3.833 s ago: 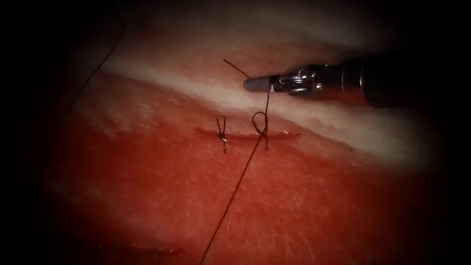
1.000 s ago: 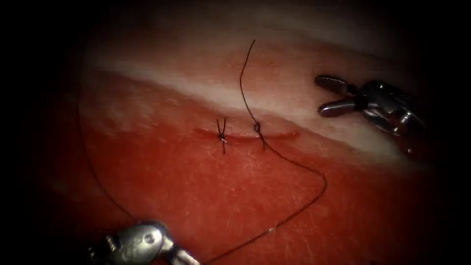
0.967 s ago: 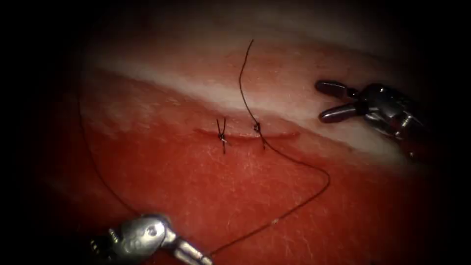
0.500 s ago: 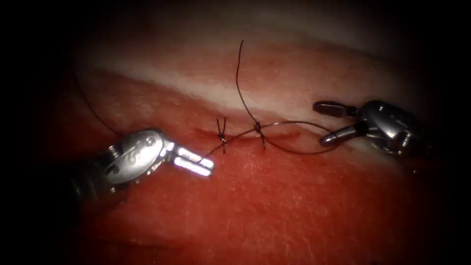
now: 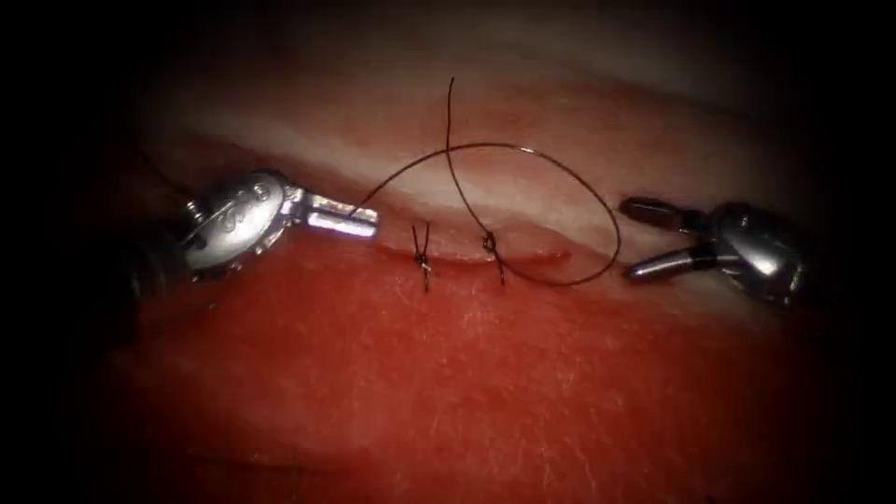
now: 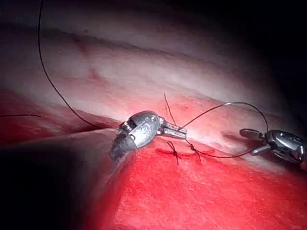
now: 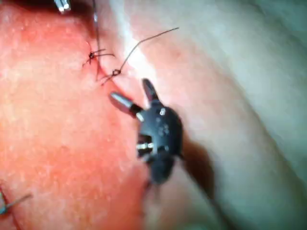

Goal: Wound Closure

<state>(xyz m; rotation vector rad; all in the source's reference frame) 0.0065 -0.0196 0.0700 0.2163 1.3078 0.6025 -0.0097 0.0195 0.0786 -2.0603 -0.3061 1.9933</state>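
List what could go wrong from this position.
1. The left gripper is shut on the thread; a hard pull might strain the newer knot on the cut.
2. The thread's wide loop passes close to the open right gripper, which holds nothing, and might snag a finger.
3. The free tail crosses the loop and might tangle.

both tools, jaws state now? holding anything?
Left tool: jaws shut on the thread, left of the cut.
Right tool: jaws open, holding nothing, right of the cut.
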